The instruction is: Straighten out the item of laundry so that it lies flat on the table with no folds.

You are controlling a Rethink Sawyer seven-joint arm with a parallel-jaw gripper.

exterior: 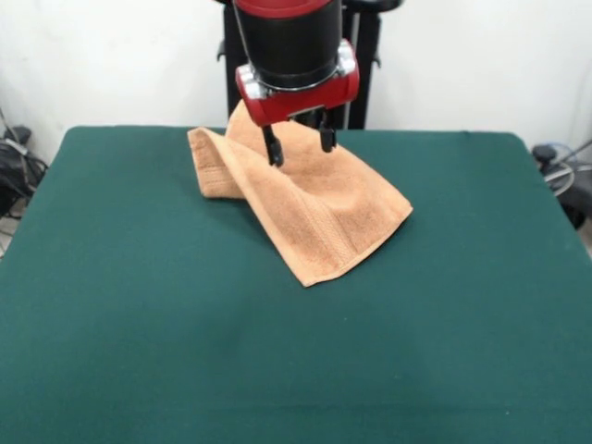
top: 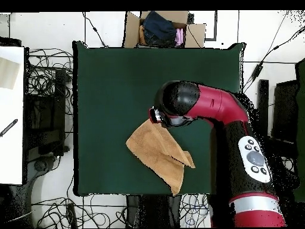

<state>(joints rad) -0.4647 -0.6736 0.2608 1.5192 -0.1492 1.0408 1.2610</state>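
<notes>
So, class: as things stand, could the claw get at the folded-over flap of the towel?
Probably yes. The open claw hangs right over the towel, and nothing else lies on the table to block it.

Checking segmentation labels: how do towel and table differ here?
The towel is light orange-tan; the table is dark green. The towel is small and folded over itself, with a raised flap; the table is far larger and flat. The open gripper hangs over the towel only. Both look cloth-surfaced.

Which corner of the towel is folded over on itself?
The towel's corner at the front view's left, beside the gripper. It doubles over into a raised fold, while the corner pointing toward the camera lies flat on the table.
</notes>
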